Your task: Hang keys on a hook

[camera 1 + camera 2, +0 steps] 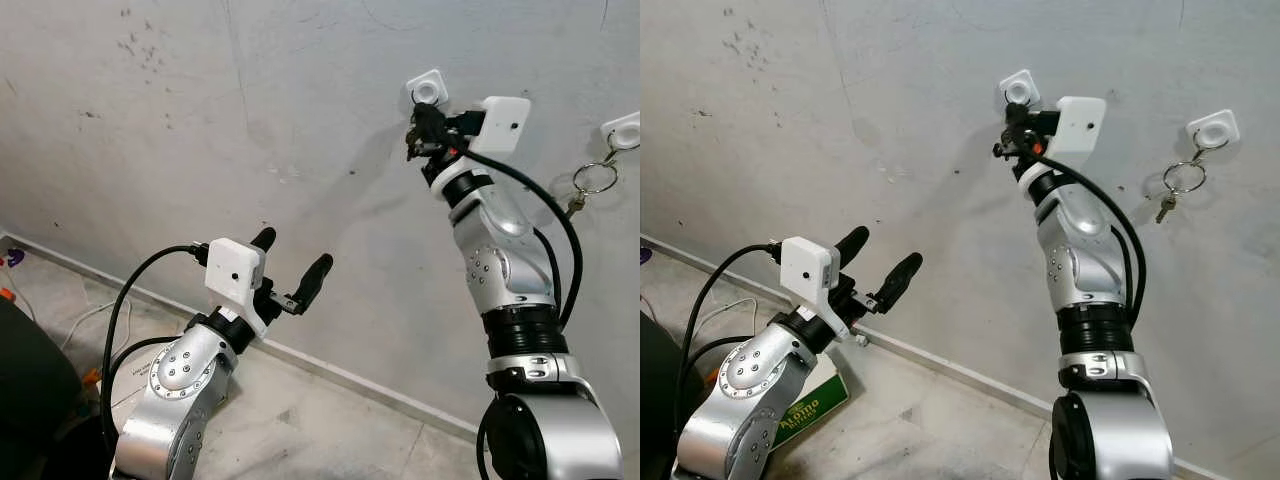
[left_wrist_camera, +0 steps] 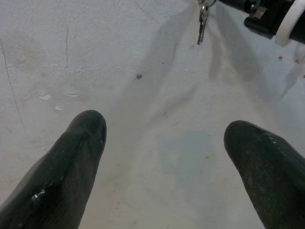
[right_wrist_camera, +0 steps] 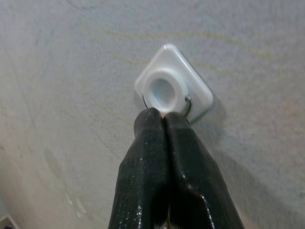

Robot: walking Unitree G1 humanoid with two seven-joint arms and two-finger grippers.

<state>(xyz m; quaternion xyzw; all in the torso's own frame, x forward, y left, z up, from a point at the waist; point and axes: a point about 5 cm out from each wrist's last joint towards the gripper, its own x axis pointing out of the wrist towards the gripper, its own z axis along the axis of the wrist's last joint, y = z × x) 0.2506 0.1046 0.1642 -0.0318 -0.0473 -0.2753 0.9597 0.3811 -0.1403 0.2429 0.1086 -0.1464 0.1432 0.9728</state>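
Right gripper is raised to the wall, jaws pressed together with the tips right at the white hook — a thin metal key ring curves around the hook's lower edge on both sides of the fingertips. Jaws look pinched on that ring, but the contact itself is hidden behind the fingers. In the left wrist view a key dangles just under the right gripper, against the wall.

Second white hook sits further to the robot's right on the same wall, with another ring and key hanging free from it.

Left gripper is held low and well apart from the hooks — jaws spread wide, nothing between them, pointing at bare wall.

Floor level: a grey baseboard runs along the wall, and a green-and-white box lies on the floor beside the left arm.
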